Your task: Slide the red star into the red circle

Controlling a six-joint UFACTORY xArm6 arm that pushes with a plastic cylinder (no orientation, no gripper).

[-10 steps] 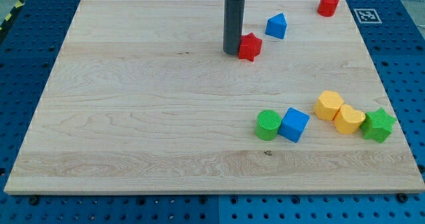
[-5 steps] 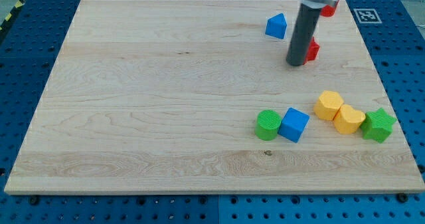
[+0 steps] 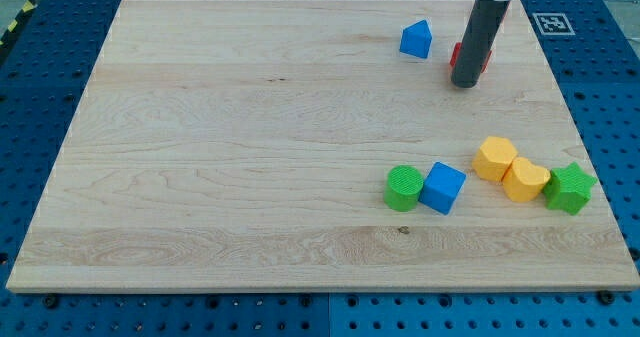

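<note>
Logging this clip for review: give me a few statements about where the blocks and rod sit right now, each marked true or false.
1. My tip stands near the view's top right, with red showing on both sides of the rod. True.
2. The red circle is in plain sight. False: the rod hides that spot, so I cannot tell star from circle.
3. The green cylinder touches the blue cube. True.
4. The green star lies at the view's left edge. False: it is at the view's right, beside two yellow blocks.
5. The blue prism is left of the rod. True.

Red star (image 3: 455, 56) almost wholly hidden behind the rod (image 3: 478, 32); red circle not visible; rod's upper part cropped.
</note>
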